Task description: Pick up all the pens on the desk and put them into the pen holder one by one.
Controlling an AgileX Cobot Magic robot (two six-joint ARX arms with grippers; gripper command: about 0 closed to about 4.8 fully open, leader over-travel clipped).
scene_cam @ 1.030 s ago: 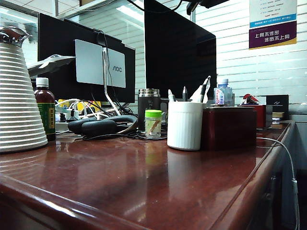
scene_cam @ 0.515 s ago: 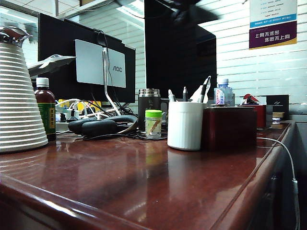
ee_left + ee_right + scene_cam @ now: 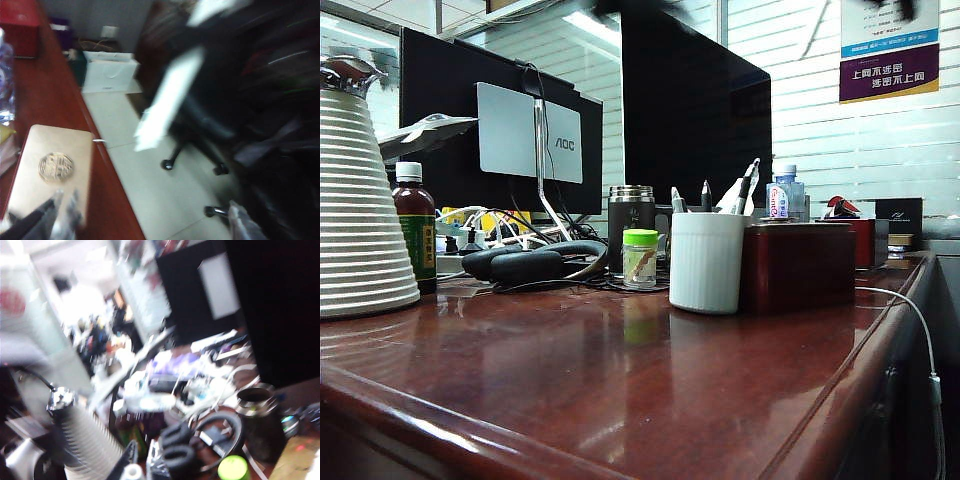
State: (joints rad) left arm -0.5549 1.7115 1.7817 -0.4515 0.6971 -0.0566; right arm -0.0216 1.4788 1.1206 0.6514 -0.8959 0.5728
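Left claw (image 3: 145, 220) wide, empty; right claw (image 3: 142, 460) closed on something white.

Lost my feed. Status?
Left gripper open, empty, off the desk. Right gripper shut. Pens in holder. Nothing blocking.

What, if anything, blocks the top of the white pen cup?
Nothing visible does. The pen holder stands open-topped, with pens already leaning inside; the dark red box only sits beside it. The open left gripper is off by the desk edge, the shut right gripper above the headphones.
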